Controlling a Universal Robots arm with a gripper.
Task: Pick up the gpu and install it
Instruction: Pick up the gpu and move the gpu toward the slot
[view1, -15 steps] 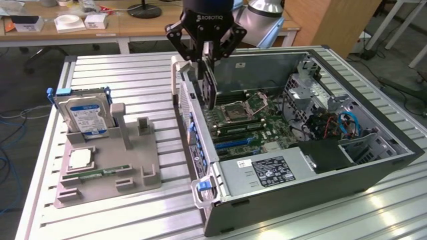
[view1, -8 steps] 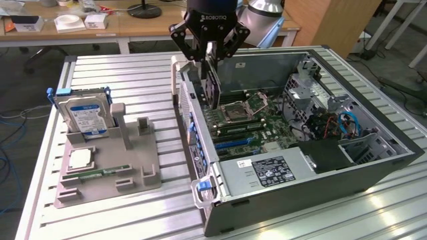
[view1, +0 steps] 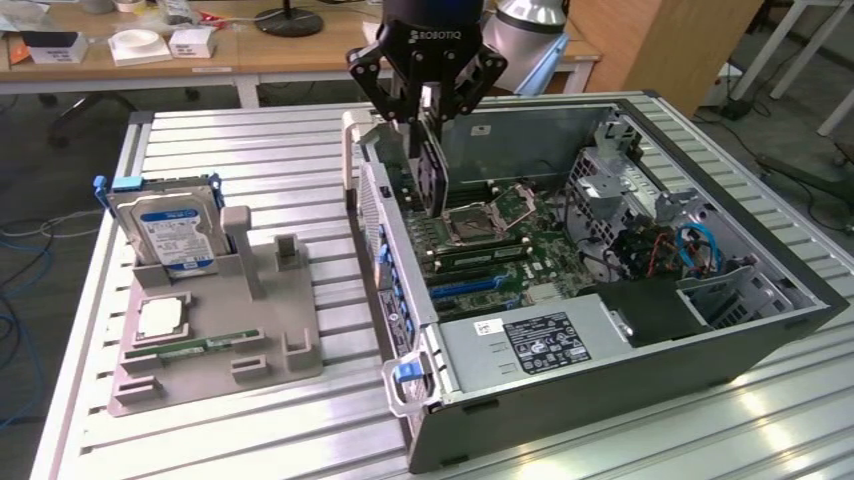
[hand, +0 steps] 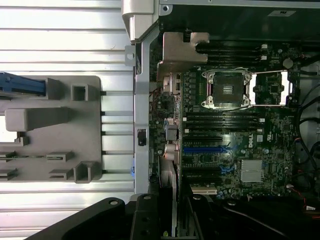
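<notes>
The gpu (view1: 430, 165) hangs on edge from my gripper (view1: 430, 112), whose fingers are shut on its top edge. It hovers over the open computer case (view1: 747, 330), close to the case wall on the exterior view's left and above the motherboard (view1: 497, 240). In the wrist view the gpu (hand: 170, 187) shows edge-on between my gripper (hand: 170, 220) fingers, beside the motherboard's blue slot (hand: 205, 149) and the black slots around it. The card's lower edge is above the board, not seated in a slot.
On the exterior view's left, a grey fixture tray (view1: 214, 345) holds a blue-labelled hard drive (view1: 167, 232), a CPU (view1: 160, 318) and a memory stick (view1: 200, 347). The case's power supply (view1: 534, 345), drive cage and cables (view1: 694, 250) crowd its other side. A desk stands behind.
</notes>
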